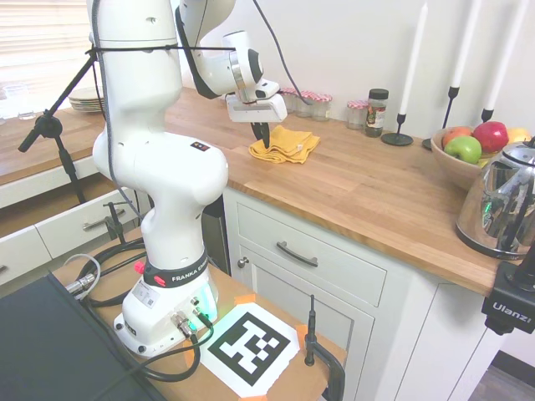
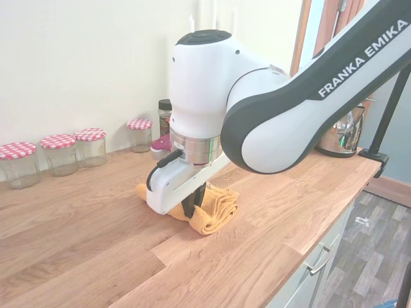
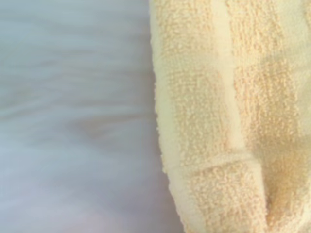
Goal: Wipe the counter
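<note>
Yellow terry cloth (image 1: 286, 144) lies folded on the counter (image 1: 368, 188), in front of the row of red-lidded jars (image 1: 305, 101). My claw (image 1: 262, 134) is down at the edge of the cloth farthest from the jars, fingers close together and seemingly pinching a fold, though I cannot tell for certain. The risk I judge: the cloth is folded into a thick pad, so a sweep may roll it up instead of wiping flat, or the fold may slip free. A sweep towards the jars could knock them, and too much downward pressure would scrape my fingertips on the wood.
</note>
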You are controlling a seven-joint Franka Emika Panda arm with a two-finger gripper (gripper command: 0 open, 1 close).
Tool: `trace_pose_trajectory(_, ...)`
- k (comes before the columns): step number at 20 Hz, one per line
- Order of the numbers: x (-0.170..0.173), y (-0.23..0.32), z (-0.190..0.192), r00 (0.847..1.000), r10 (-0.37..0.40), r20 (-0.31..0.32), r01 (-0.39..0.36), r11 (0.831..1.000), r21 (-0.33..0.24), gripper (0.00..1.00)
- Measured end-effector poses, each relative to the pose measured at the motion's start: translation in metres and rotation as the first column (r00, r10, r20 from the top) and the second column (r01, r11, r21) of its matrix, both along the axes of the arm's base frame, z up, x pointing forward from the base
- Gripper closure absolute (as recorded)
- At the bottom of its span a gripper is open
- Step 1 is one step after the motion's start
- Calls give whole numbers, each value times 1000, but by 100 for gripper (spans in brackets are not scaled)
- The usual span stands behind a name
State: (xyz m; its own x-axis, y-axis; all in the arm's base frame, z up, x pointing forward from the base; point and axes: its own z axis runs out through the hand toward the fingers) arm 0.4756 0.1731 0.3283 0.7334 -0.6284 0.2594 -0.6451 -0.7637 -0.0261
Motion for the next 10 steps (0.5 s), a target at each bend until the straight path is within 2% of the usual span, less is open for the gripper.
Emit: trace_pose_trajectory(10,28,-91,9,996,-94,-6,94,992,80,100)
